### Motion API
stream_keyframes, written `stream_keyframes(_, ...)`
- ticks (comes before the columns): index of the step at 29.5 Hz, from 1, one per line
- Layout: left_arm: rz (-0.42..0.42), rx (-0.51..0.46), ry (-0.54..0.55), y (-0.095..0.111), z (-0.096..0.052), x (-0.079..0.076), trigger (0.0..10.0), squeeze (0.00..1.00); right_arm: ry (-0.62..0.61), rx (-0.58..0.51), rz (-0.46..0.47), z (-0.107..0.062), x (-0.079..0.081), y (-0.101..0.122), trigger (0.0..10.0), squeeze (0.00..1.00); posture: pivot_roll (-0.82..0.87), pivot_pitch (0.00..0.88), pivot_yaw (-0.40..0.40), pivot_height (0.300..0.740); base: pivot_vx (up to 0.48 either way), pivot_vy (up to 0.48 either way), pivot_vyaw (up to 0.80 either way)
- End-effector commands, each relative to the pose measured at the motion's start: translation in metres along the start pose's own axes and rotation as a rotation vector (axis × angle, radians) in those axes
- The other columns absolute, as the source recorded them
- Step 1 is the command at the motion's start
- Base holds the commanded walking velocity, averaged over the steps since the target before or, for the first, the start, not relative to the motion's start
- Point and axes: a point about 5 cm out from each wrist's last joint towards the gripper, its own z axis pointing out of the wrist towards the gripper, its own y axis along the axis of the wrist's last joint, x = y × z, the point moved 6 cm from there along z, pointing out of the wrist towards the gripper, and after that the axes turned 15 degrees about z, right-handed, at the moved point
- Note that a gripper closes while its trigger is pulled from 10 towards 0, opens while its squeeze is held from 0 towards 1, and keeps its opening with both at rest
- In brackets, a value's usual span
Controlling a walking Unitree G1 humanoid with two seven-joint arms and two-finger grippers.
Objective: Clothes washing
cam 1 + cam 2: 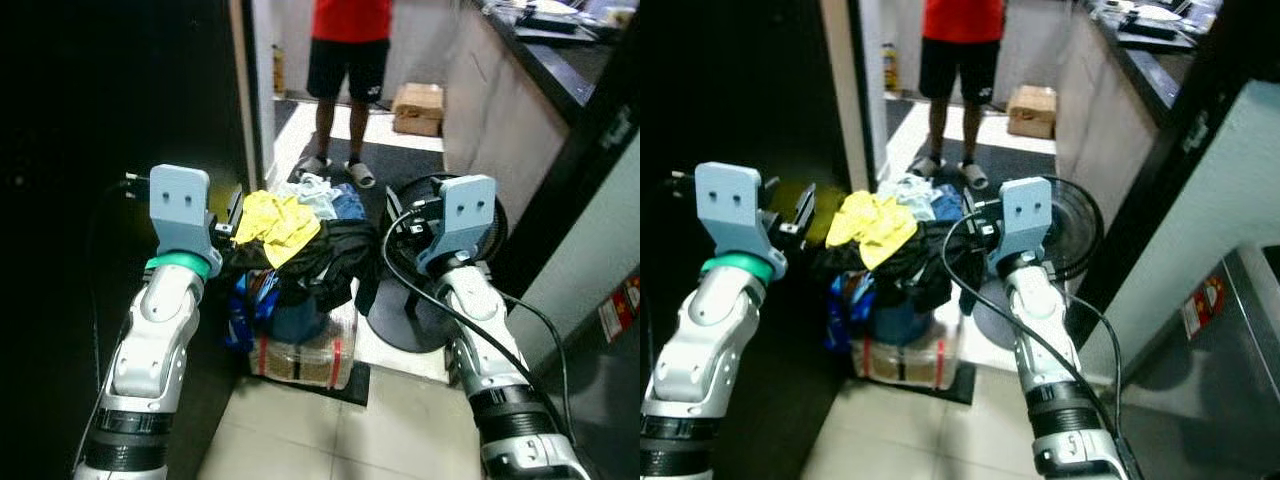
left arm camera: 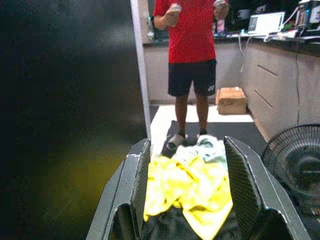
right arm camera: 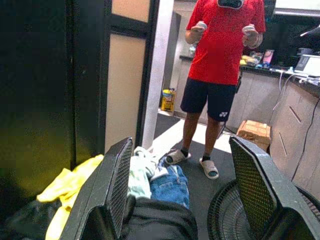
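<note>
Item: clothes pile, between my raised arms.
Left gripper wide open, empty, nearest, yellow top straight ahead; right gripper open, empty.

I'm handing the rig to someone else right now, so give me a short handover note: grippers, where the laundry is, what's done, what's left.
Left gripper: open, raised at the left side of the clothes pile, fingers open towards the yellow garment ahead; whether they touch it cannot be told.
Right gripper: open, raised at the pile's right side, holding nothing.
Laundry: heaped on a blue container on a wrapped box; black clothing, jeans and a pale garment also in the heap.
Nearby: floor fan to the right, a person standing beyond the pile.
Done: arms positioned at the pile.
Left: grip the clothes, carry them to the washer.
</note>
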Motion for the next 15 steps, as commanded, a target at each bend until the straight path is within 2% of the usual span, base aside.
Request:
stream_keyframes(1,0.005,0.007,0.013,-0.0032,-0.0003,0.0033,10.0,0.00,0.006,0.002,0.015,0.0000,0.0038,-0.0016,10.0,0.00,0.08,0.000,-0.013,0.740,0.000,0.000,0.74)
stream_keyframes(5,0.002,0.004,0.014,-0.0030,-0.0003,0.0034,10.0,0.00,0.000,-0.002,0.016,0.0001,0.0036,-0.0009,10.0,0.00,0.08,0.000,-0.013,0.740,0.000,0.000,0.61)
stream_keyframes(9,0.009,0.015,0.028,-0.0066,0.0007,0.0033,10.0,0.00,0.012,-0.003,0.009,-0.0013,0.0102,-0.0030,10.0,0.00,0.08,0.000,-0.011,0.740,0.451,0.000,0.00)
stream_keyframes(15,0.007,0.015,0.024,-0.0064,0.0008,0.0025,10.0,0.00,0.010,-0.001,0.017,-0.0017,0.0102,-0.0035,10.0,0.00,0.08,0.000,-0.010,0.740,0.450,0.000,0.00)
